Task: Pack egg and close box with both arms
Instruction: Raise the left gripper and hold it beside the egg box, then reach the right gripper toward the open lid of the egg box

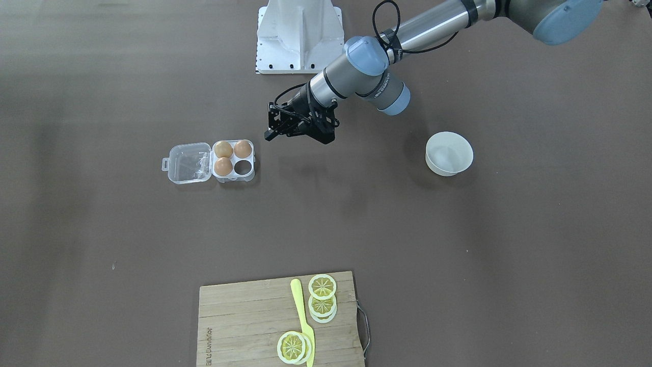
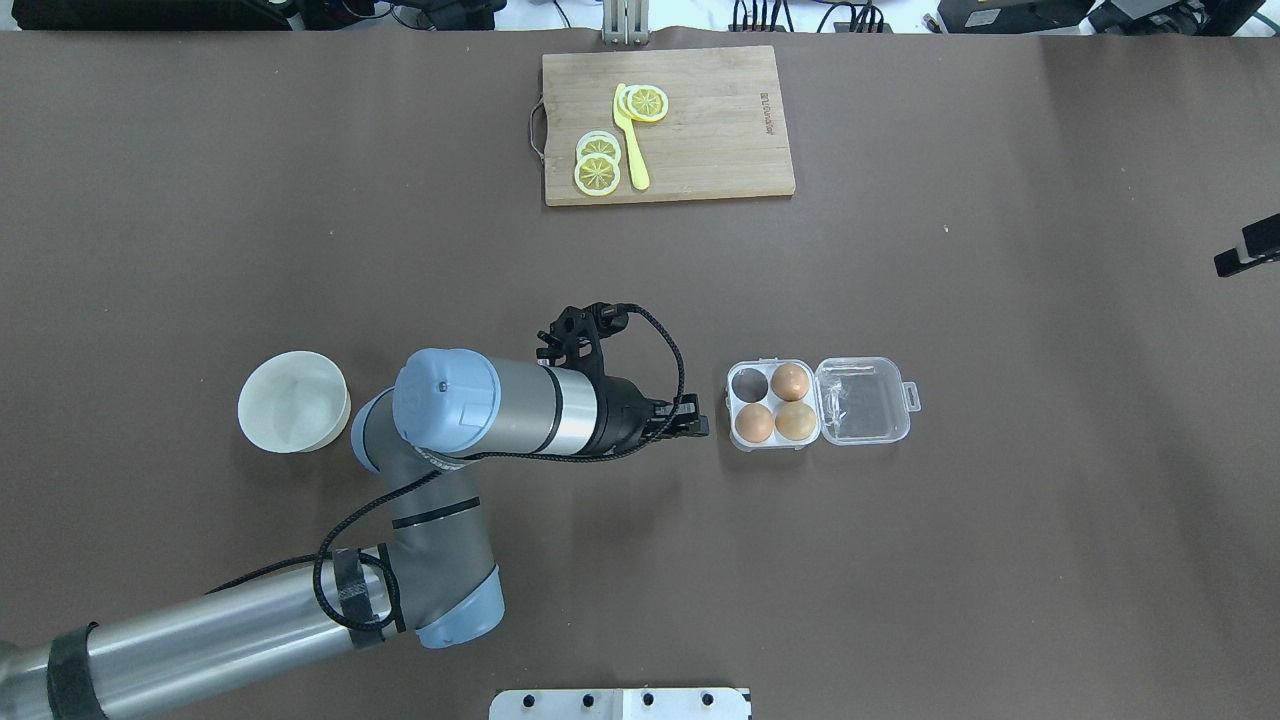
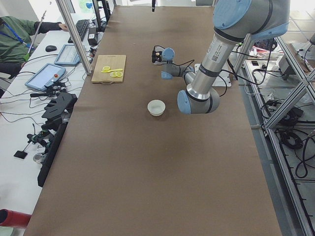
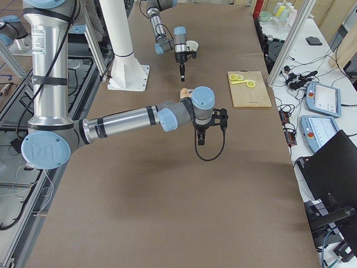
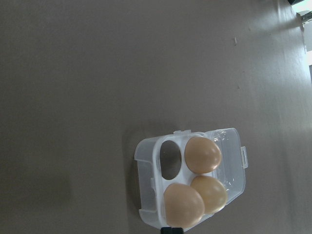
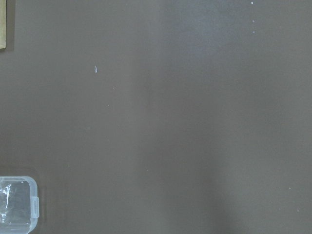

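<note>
Two arms (image 2: 500,405) over one counter (image 1: 458,255): left pincer (image 1: 270,133) narrow and empty near the box (image 1: 189,163); right pincer (image 4: 207,124) wide open. One cutting board (image 1: 244,316) at the far edge, one bowl (image 1: 443,171), one box mid-counter, lid open, three eggs (image 1: 223,149) seated, one cell vacant.

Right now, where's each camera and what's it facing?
Front-facing: across table, facing robot; left arm, box.
Overhead: behind robot, downward; left arm.
Exterior left: left table end; left arm near.
Exterior right: right end; right arm near.
Left wrist: down on box, eggs.
Right wrist: down on table, box corner.
Front-facing and overhead share box.
</note>
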